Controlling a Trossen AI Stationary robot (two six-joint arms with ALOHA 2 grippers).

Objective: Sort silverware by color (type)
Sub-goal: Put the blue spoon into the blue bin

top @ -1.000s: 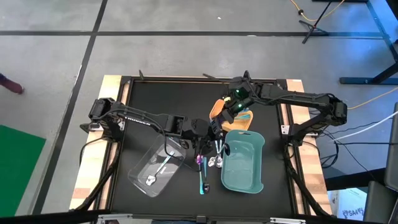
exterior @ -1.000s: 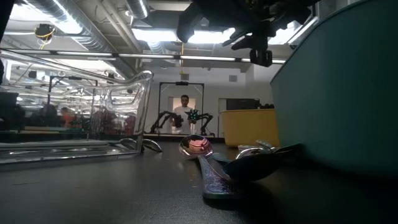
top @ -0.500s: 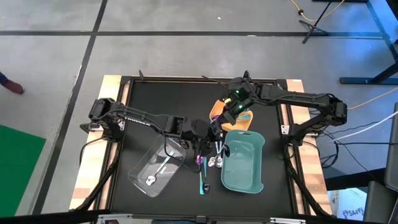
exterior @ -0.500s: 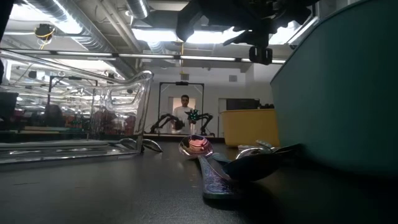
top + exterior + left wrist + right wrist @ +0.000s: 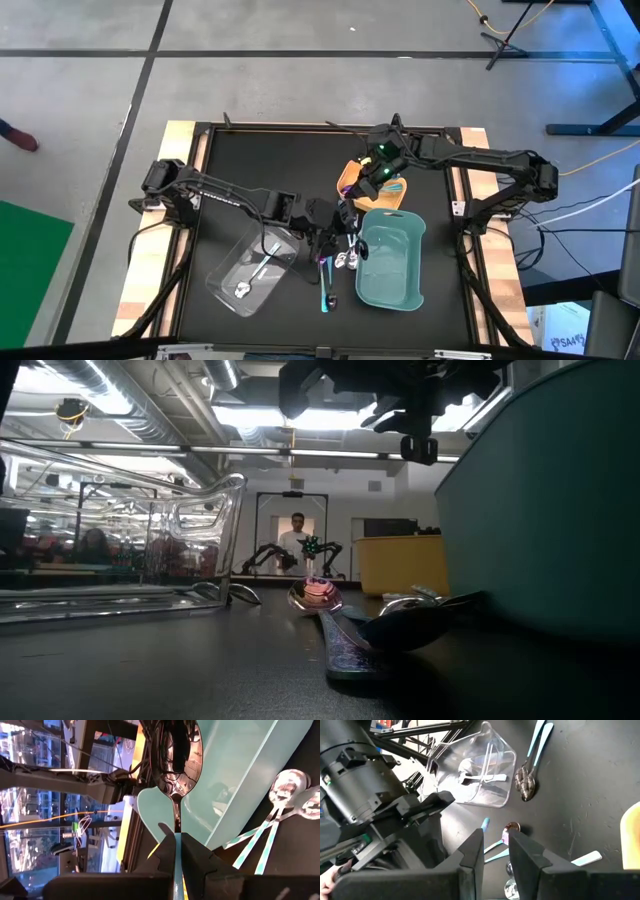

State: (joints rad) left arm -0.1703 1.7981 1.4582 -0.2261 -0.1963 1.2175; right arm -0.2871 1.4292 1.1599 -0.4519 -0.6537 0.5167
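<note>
My left gripper (image 5: 338,222) hovers between the clear tray (image 5: 240,270) and the teal tray (image 5: 390,285), shut on a dark shiny-bowled spoon (image 5: 177,755). My right gripper (image 5: 368,185) waits open above the yellow tray (image 5: 350,175), holding nothing. Two dark-headed spoons with teal handles (image 5: 287,785) lie flat on the black mat beside the teal tray. An iridescent purple spoon (image 5: 322,262) lies near them, its pink bowl (image 5: 315,595) showing in the low view. Silver spoons (image 5: 480,777) lie inside the clear tray. My left gripper pinches the spoon's handle (image 5: 176,815) just behind the bowl, between its two fingers (image 5: 165,845). The spoon runs along the fingers and its bowl sticks out ahead of them, in front of the teal tray's wall (image 5: 235,765). It seems lifted off the mat.
The teal tray (image 5: 540,510) sits at the mat's near right, the yellow tray (image 5: 400,565) behind it, and the clear tray (image 5: 120,540) at the near left. Loose spoons lie between the clear and teal trays. A person stands far off in the room.
My left gripper, still shut on the spoon, has moved a little toward the table's right and near edge, closer to the teal tray. The right arm has kept still.
</note>
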